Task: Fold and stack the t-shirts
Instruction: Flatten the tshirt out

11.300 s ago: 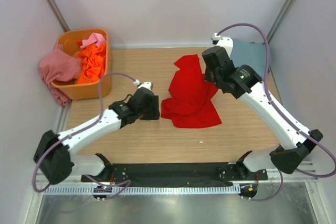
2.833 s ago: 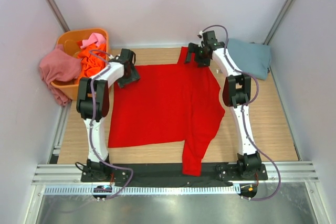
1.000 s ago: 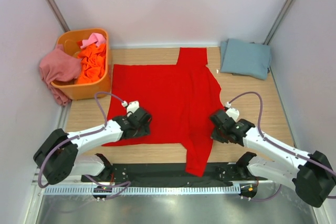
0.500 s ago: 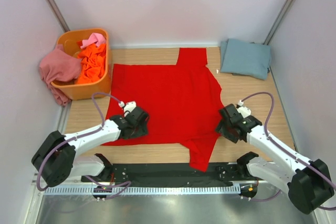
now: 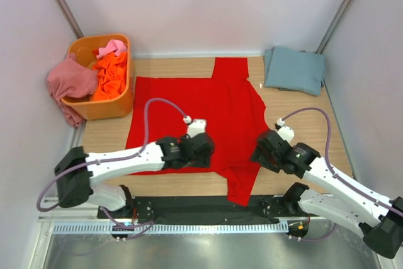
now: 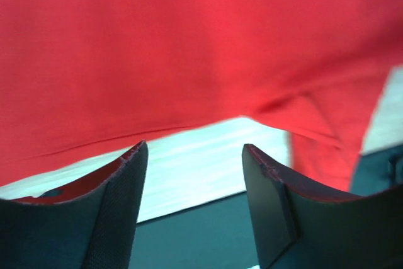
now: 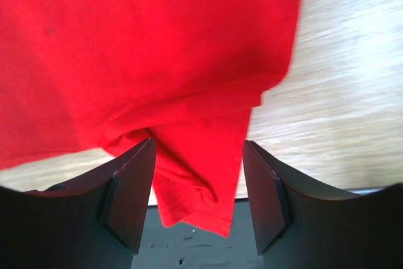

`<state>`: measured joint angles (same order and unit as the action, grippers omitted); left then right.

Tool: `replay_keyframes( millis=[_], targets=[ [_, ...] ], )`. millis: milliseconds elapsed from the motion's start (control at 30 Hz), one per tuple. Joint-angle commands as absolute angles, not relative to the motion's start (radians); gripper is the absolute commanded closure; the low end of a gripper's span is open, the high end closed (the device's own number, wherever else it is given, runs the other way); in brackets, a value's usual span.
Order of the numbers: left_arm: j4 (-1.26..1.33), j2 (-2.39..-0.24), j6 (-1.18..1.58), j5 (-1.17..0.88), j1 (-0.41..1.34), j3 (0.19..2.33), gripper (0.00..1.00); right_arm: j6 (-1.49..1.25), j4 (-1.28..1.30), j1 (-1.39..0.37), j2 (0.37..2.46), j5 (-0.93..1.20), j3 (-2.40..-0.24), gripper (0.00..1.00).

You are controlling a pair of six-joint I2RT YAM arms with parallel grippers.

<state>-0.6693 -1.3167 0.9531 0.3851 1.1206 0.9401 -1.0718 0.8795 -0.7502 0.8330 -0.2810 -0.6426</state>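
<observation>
A bright red t-shirt [image 5: 195, 108] lies spread flat on the wooden table [image 5: 308, 118], its near sleeve [image 5: 241, 184] hanging over the front edge. My left gripper [image 5: 206, 151] hovers over the shirt's near hem, about mid-width. In the left wrist view it [image 6: 195, 149] is open with nothing between its fingers, and the red hem [image 6: 189, 61] lies beyond the tips. My right gripper [image 5: 260, 152] is at the shirt's right side, by the near sleeve. In its wrist view it [image 7: 198, 145] is open, with the red sleeve [image 7: 201, 155] lying under the gap. A grey-blue t-shirt [image 5: 295, 69] sits folded at the far right.
An orange tub [image 5: 104, 106] at the far left holds orange [image 5: 112, 75] and pink [image 5: 113, 46] shirts, and a dusty rose one [image 5: 66, 83] hangs over its left rim. A black base strip [image 5: 201, 206] runs along the near edge. White walls close in on three sides.
My left gripper has slid right along the near hem, from the shirt's left corner to about its middle. My right gripper has come nearer, toward the near sleeve.
</observation>
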Motion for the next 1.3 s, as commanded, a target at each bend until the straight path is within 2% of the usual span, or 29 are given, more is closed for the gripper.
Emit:
replay_keyframes(
  millis=[0,133,233,433,1033,1200,1233,1267],
  targets=[
    [-0.525,-1.458,0.979,0.337,1.204,1.006,0.38,-1.141,0.957,-0.755,0.776,-0.394,-0.667,0.36],
    [-0.476,-1.647,0.927,0.324,1.305,1.168,0.48,-1.157,1.031,-0.753,0.704,-0.550,-0.817,0.36],
    [-0.500,-1.796,0.896,0.310,1.356,1.288,0.49,-1.146,1.104,-0.753,0.678,-0.690,-0.929,0.36],
    [-0.546,-1.890,0.933,0.296,1.399,1.390,0.49,-1.105,1.175,-0.753,0.693,-0.770,-1.052,0.36],
    [-0.772,-2.085,0.985,0.342,1.445,1.571,0.49,-1.108,1.200,-0.753,0.597,-0.752,-1.002,0.36],
    [-0.778,-2.089,0.985,0.357,1.445,1.574,0.57,-1.101,1.197,-0.753,0.594,-0.750,-0.997,0.37],
    [-0.779,-2.089,0.985,0.359,1.445,1.574,0.64,-1.103,1.197,-0.753,0.595,-0.749,-0.994,0.37],
    [-0.787,-2.086,0.986,0.362,1.443,1.575,0.68,-1.100,1.193,-0.753,0.597,-0.749,-0.993,0.37]
  ],
)
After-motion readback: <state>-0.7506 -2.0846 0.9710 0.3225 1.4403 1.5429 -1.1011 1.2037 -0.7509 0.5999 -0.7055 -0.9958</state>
